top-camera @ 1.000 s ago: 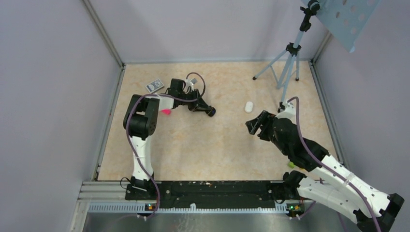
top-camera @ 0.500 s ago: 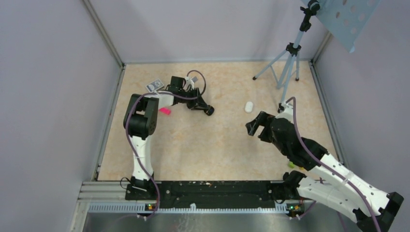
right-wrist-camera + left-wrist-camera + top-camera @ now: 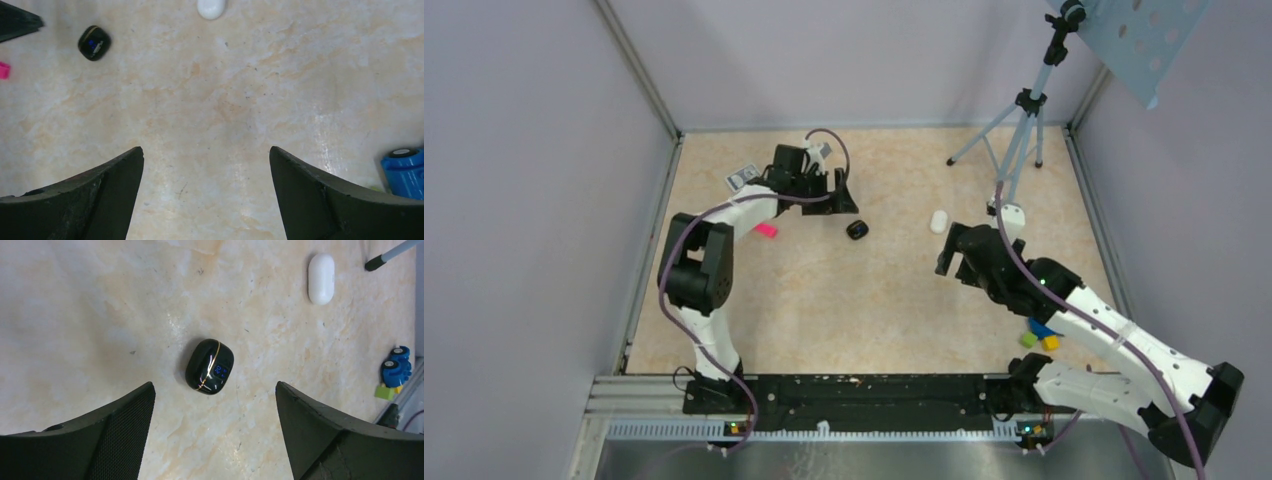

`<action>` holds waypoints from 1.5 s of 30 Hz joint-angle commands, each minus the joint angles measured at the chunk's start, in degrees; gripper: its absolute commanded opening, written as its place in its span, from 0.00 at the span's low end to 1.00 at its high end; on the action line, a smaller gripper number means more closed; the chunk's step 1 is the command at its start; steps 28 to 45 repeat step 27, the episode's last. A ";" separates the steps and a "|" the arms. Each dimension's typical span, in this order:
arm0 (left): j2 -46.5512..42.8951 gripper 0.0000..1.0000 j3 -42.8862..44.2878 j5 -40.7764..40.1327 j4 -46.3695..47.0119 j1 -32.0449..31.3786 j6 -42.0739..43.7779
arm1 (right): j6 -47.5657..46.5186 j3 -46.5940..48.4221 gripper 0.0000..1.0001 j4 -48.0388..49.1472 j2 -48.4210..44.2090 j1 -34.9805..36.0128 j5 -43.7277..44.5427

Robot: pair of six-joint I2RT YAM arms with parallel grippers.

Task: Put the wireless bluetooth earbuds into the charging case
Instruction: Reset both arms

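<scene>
Top view: small glossy black pebble-shaped charging case [image 3: 857,230] lay on the beige marbled table [image 3: 844,300], lid shut as far as I could tell. Left gripper [image 3: 844,203] hung just beside the case on the far-left side, jaws wide, holding nothing. Right gripper [image 3: 952,262] was well apart from the case to the right, also spread wide and empty. Left arm was clearly the nearer. White pill-shaped object [image 3: 939,221] sat right of the case, between it and the right gripper. Pink bit [image 3: 766,231] lay left of the case, and the grey tripod [image 3: 1014,140] stood far right of it.

Left wrist view: the case sat centred between the two black fingers [image 3: 100,440], just beyond their tips, touching neither. Its long axis and gold seam ran nearly along the approach line, slightly tilted, so the jaws would span the short width. A blue lit spot showed on the shell. Nothing stood between claw and case. Blue toy [image 3: 395,371] was well right of it.

Right wrist view: the case lay far up-left of the open fingers [image 3: 90,200], off their line.

No white earbuds were visible in any view, so I couldn't tell whether they were inside the case.
</scene>
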 commanded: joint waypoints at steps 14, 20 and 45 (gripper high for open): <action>-53.93 0.99 -28.76 -18.40 -5.58 0.32 -3.31 | -0.44 1.86 0.94 -5.18 3.06 -0.46 11.76; -65.92 0.99 -34.87 -37.33 -11.57 0.38 -6.44 | 0.04 1.77 0.95 -5.20 4.85 -0.47 12.47; -68.83 0.99 -32.59 -41.34 -15.08 0.35 -4.37 | 1.90 0.06 0.95 -4.12 3.68 -0.43 13.14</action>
